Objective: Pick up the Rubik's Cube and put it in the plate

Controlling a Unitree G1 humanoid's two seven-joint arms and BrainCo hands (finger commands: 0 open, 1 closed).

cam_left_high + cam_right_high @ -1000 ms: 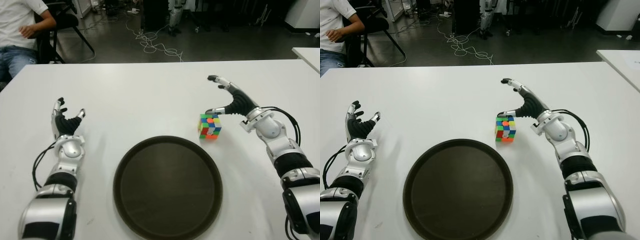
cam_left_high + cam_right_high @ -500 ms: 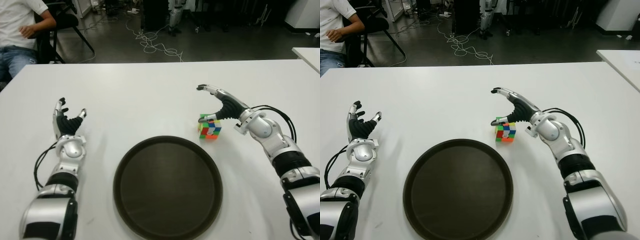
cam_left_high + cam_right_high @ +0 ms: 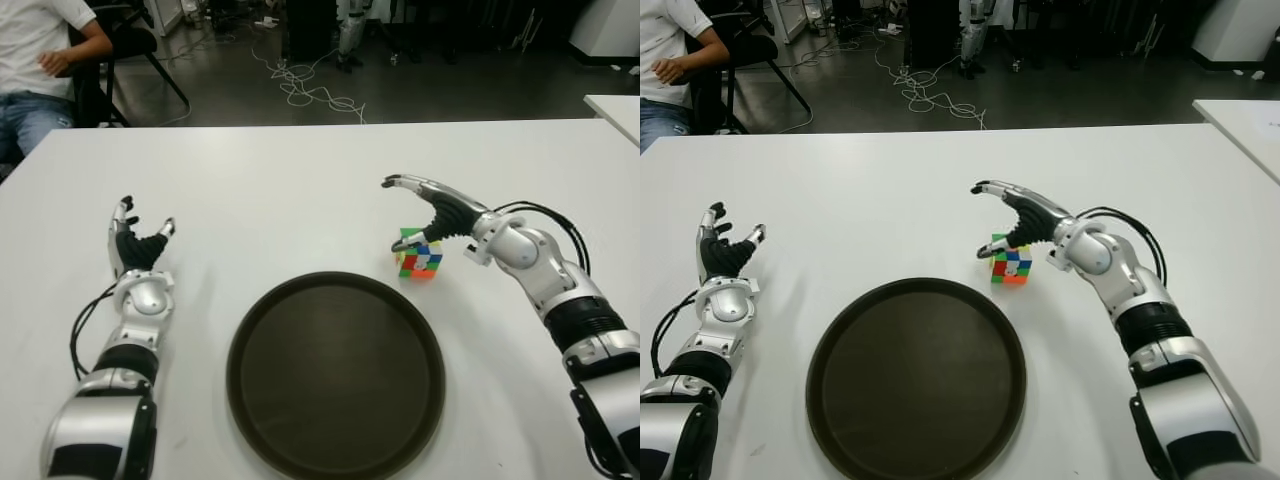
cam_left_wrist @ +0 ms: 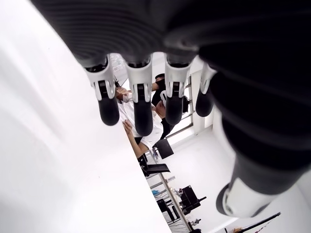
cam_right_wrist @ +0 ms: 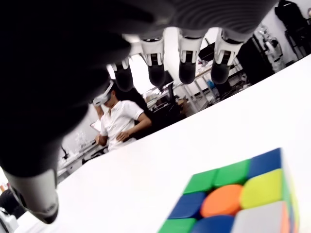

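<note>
The Rubik's Cube (image 3: pixel 420 255) stands on the white table (image 3: pixel 300 200), just past the far right rim of the dark round plate (image 3: pixel 335 380), which holds nothing. My right hand (image 3: pixel 392 214) hovers over the cube with its fingers spread. Its thumb tip is by the cube's upper left corner, and its long fingers reach beyond the cube to the left. From the right wrist, the cube (image 5: pixel 233 204) shows under the straight fingers (image 5: pixel 188 63), with nothing grasped. My left hand (image 3: pixel 145 215) shows at the table's left side, fingers spread and holding nothing.
A person (image 3: pixel 40 60) sits on a chair beyond the table's far left corner. Cables (image 3: pixel 310 90) lie on the floor behind the table. Another white table's corner (image 3: pixel 615 105) shows at the far right.
My right hand has swung left from beside the cube to above it, bringing its thumb to the cube's left corner. The cube, the plate and the left hand have stayed put.
</note>
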